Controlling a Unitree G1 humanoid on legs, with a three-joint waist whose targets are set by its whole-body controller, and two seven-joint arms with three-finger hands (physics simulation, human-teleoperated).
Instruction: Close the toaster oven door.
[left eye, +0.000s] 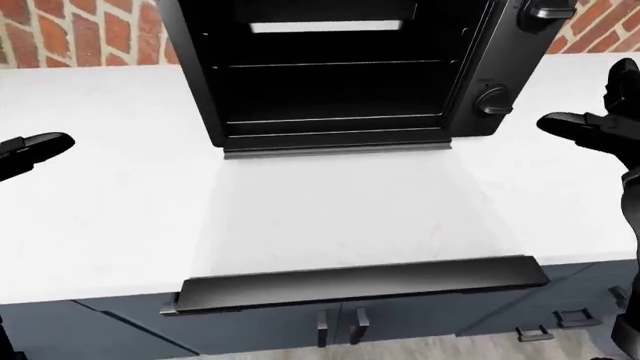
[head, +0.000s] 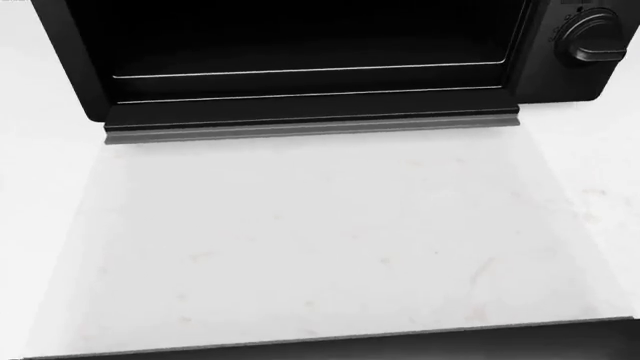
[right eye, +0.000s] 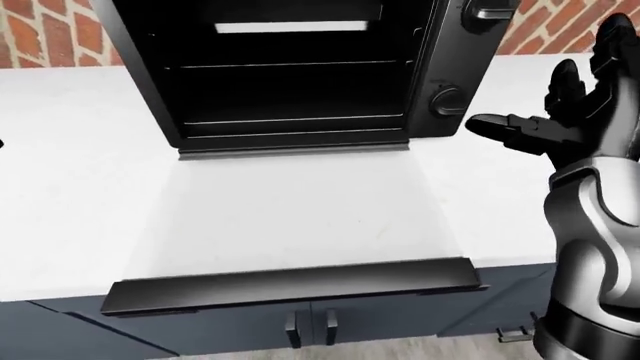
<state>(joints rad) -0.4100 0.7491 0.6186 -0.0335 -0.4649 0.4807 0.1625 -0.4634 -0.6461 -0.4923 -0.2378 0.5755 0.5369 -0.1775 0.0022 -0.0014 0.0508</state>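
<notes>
The black toaster oven (left eye: 340, 67) stands on the white counter at the top middle of the left-eye view, its cavity and wire racks exposed. Its door (left eye: 340, 210) lies flat toward me, the counter showing through the glass. The door's dark handle bar (left eye: 355, 283) hangs over the counter's near edge. My right hand (right eye: 560, 120) hovers to the right of the oven's knobs, fingers spread and holding nothing. My left hand (left eye: 30, 150) shows only as a stretched dark finger at the left edge, well away from the door. The head view looks down on the door hinge (head: 310, 127).
The white counter (left eye: 90, 225) runs to both sides of the oven. Behind it is a red brick wall (left eye: 80, 34). Dark blue cabinet doors with black pulls (left eye: 340, 326) sit under the counter edge. Two knobs (left eye: 492, 100) are on the oven's right panel.
</notes>
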